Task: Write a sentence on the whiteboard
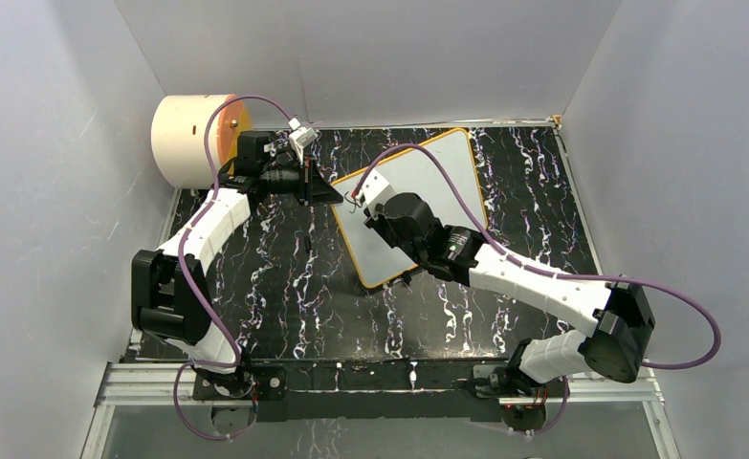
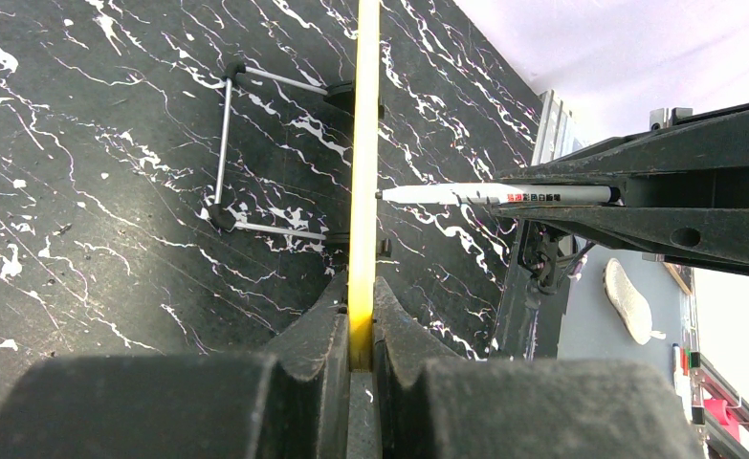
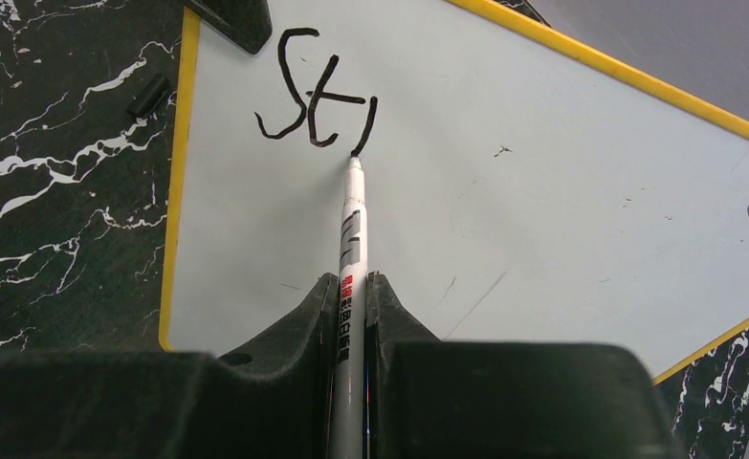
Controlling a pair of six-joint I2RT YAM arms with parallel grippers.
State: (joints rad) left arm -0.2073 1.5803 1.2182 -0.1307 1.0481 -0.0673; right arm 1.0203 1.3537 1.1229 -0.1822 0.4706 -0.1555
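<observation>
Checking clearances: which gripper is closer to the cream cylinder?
Left. The left gripper clamps the whiteboard by its edge, just right of the cream cylinder; the right gripper holds a marker on the board, farther right.

White face on the whiteboard [image 3: 542, 220], thin orange-yellow frame around it, and there are the letter strokes [image 3: 313, 105], solid black on that pale, faintly bluish white. The marker [image 3: 353, 239] shows a white barrel with grey blocks and red-and-black print, black at the tip, the right gripper [image 3: 351, 287] is matte black, and the tabletop [image 1: 284, 287] is black marble streaked all over with white veins. Far left, a cream cylinder [image 1: 184, 143] with an orange face, purple cables [image 1: 255, 96] looping over white-and-black arms [image 1: 533, 277], and plain pale grey walls [image 1: 55, 143].
</observation>
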